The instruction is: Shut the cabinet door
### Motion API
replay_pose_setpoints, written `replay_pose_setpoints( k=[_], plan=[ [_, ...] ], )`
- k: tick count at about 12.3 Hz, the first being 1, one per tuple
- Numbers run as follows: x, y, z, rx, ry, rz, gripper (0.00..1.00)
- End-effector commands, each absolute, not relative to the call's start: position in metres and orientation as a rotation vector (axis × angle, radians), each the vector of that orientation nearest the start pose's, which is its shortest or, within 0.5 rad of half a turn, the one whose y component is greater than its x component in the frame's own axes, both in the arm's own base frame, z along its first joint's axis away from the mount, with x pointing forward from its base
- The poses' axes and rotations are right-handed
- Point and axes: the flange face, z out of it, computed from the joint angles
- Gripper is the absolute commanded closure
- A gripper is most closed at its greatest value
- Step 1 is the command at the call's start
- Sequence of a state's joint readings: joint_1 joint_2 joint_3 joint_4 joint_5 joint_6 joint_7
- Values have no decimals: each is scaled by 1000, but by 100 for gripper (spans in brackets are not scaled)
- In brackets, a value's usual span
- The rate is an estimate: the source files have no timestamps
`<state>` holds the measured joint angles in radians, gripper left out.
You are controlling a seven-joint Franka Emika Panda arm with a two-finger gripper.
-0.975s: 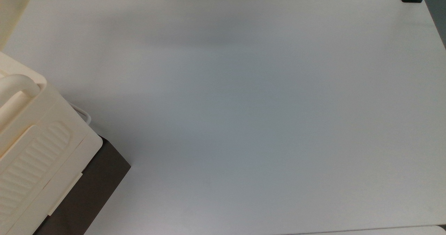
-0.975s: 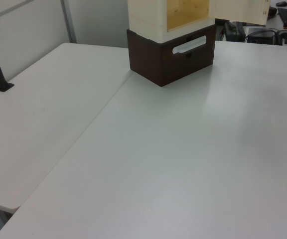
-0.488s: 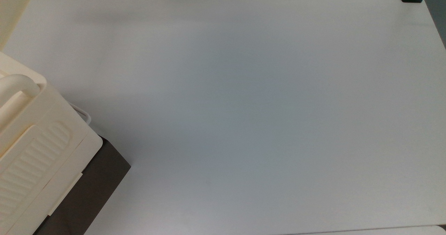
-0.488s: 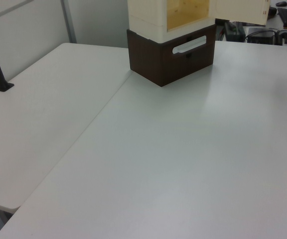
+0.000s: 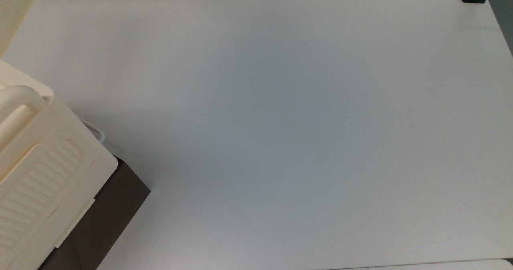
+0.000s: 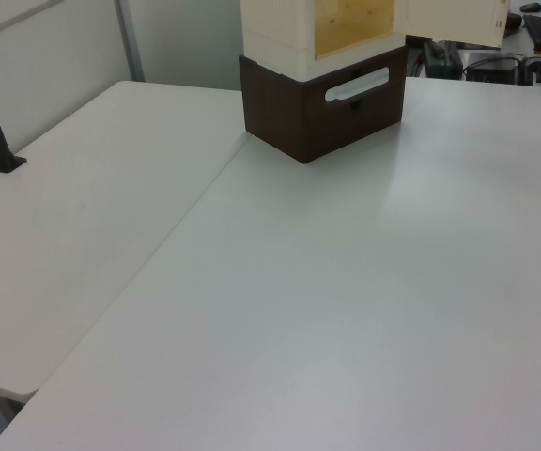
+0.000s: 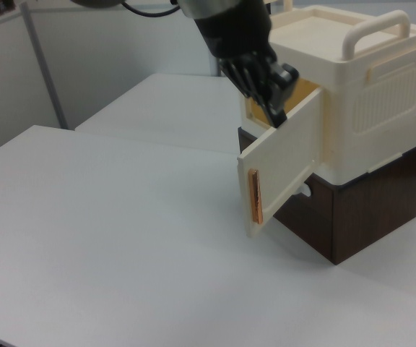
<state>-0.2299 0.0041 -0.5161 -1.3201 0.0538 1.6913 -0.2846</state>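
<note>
In the right view, cabinet [image 7: 360, 94] sits on the white table [image 7: 121, 238] at right, cabinet door [image 7: 284, 163] swung partly open. Gripper [image 7: 274, 107] is at the door's top edge, against its inner side; finger gap: cannot tell.

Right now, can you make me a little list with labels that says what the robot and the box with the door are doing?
cabinet door: open, swung out from the cabinet's front
cabinet: cream box with an arch handle, sitting on a dark brown base
inside: yellowish wood shows through the opening in the left view
pincer: at the door's top edge, just in front of the opening
table: white, the cabinet stands near its edge
job: door not yet closed
</note>
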Motion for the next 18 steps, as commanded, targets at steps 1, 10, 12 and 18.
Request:
replay_pose_setpoints(
  k=[1,10,12,18],
  plan=[
    [399,-392,747,-3151,658,-575,100],
    [439,-382,692,-3136,613,-406,100],
    [472,-342,688,-3040,568,-454,100],
    [526,-261,696,-2904,432,-573,100]
  ],
)
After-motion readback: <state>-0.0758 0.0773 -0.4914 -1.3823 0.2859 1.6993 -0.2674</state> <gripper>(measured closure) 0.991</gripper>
